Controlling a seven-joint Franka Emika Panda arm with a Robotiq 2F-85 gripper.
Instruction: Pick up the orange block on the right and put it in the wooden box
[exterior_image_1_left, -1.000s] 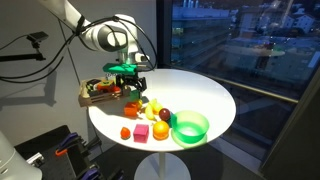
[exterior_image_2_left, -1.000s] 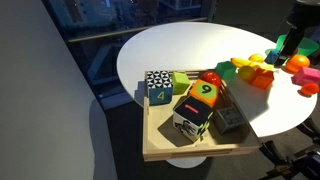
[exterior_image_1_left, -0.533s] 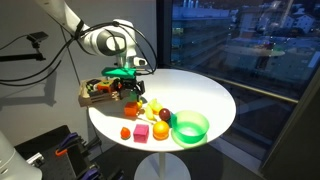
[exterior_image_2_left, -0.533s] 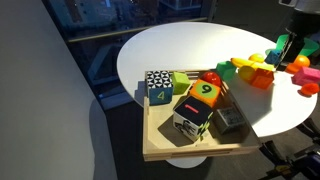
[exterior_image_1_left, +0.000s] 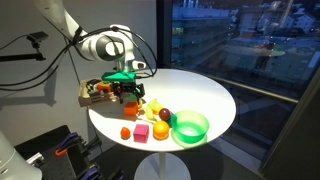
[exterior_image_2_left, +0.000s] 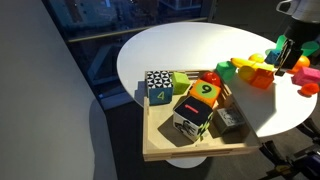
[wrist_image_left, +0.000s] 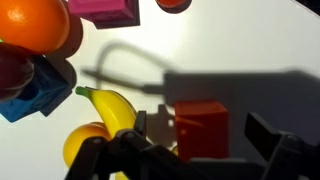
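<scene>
The gripper (exterior_image_1_left: 127, 96) hung open over the orange block (wrist_image_left: 203, 130), beside a banana (wrist_image_left: 112, 106); the wooden box (exterior_image_2_left: 190, 151) overhung the table's (exterior_image_1_left: 205, 95) edge.

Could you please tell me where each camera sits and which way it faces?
An exterior view: stands back and slightly above, looking at the round table with the window beyond; shows the arm and open end effector.
An exterior view: sits high above the wooden box, looking steeply down on it and the table; only the end effector shows, at the right edge.
Wrist view: looks down at the orange block between the fingers.
Shared: both exterior views show the wooden box and end effector.
</scene>
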